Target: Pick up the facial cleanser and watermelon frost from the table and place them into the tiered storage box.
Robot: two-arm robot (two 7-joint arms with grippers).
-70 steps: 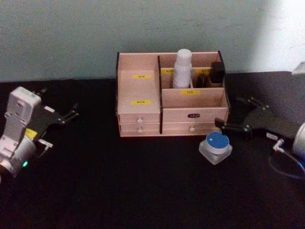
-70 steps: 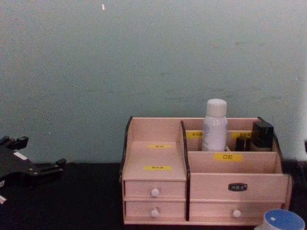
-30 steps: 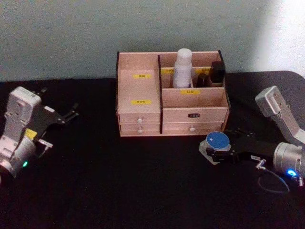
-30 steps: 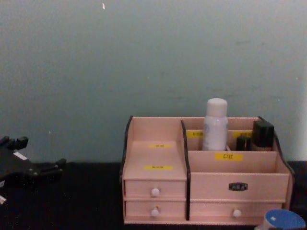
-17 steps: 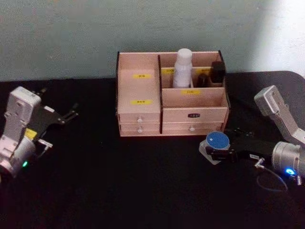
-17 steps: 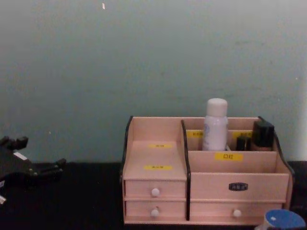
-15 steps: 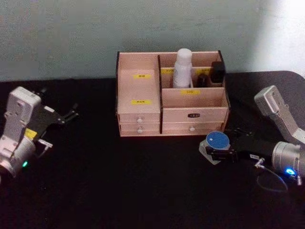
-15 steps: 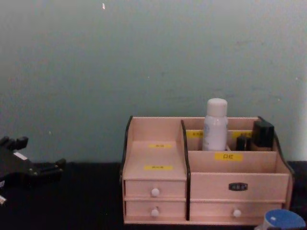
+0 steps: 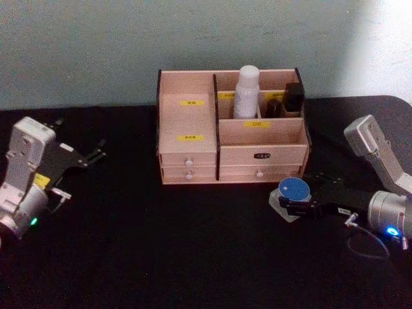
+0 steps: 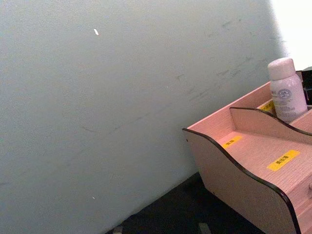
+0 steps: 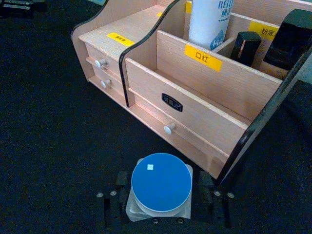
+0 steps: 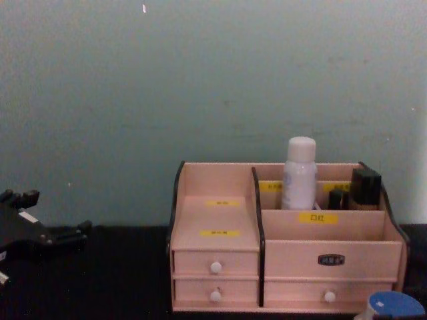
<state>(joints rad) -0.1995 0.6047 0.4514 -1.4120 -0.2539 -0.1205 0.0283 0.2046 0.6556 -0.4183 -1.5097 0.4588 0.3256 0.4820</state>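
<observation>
A black table [image 9: 193,257] ran the full width of the room, its surface matt and dark right up to the back edge. Behind it rose a dull grey-green wall [image 9: 96,45], washed out to a bright white patch [image 9: 386,38] at its far upper right. High on the wall sat one small white fleck [image 12: 143,9], with faint scuff marks [image 10: 229,73] further along. Toward the back right, two small dark containers stood upright just beside each other: a taller black one [image 11: 291,36] on the right, a slimmer, shorter one [image 11: 243,46] to its left.
</observation>
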